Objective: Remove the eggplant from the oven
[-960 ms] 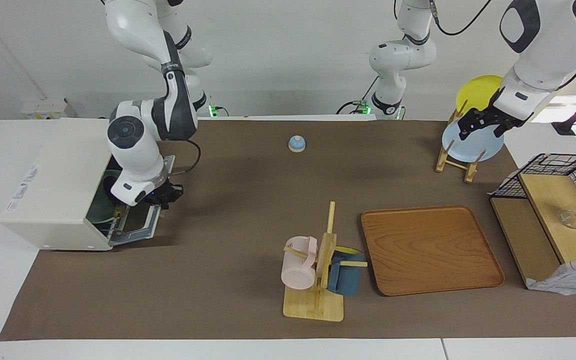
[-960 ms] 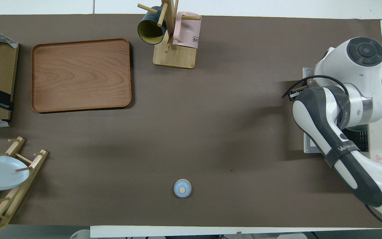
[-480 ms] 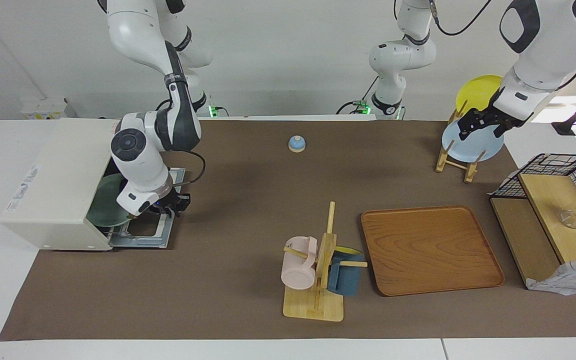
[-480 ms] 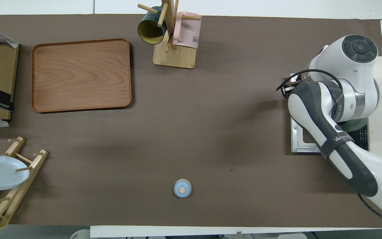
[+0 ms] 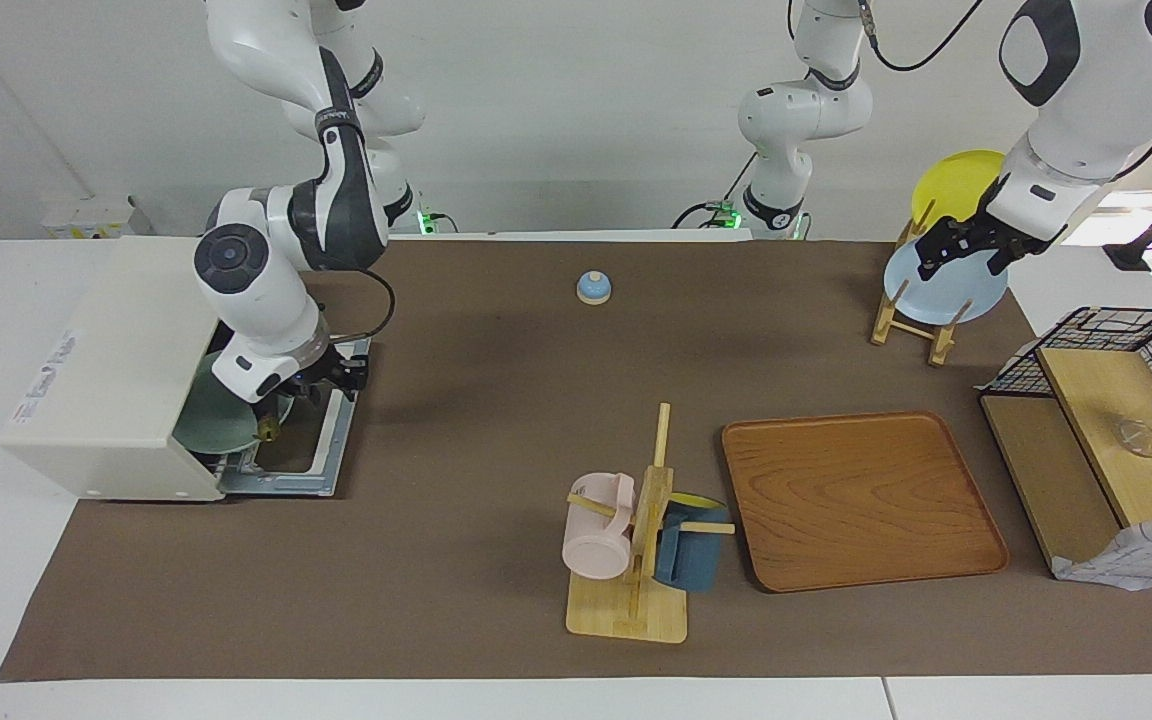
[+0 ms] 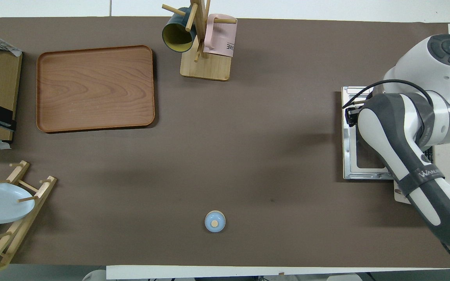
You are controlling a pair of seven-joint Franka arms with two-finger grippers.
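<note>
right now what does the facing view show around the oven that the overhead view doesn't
Only the facing view shows the oven body's open mouth, the green plate in it, a yellowish tip at the plate's edge, and the left gripper waiting over the plate rack. Only the overhead view shows the door frame from straight above, though the right arm hides the oven's mouth. Both share the open door, bell and wooden tray.

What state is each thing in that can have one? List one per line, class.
oven: door open, lying flat
green plate: leaning in the oven's mouth
eggplant: at the plate's edge, over the door
pink mug: hung on the rack
blue plate: upright in its stand
wooden tray: bare
</note>
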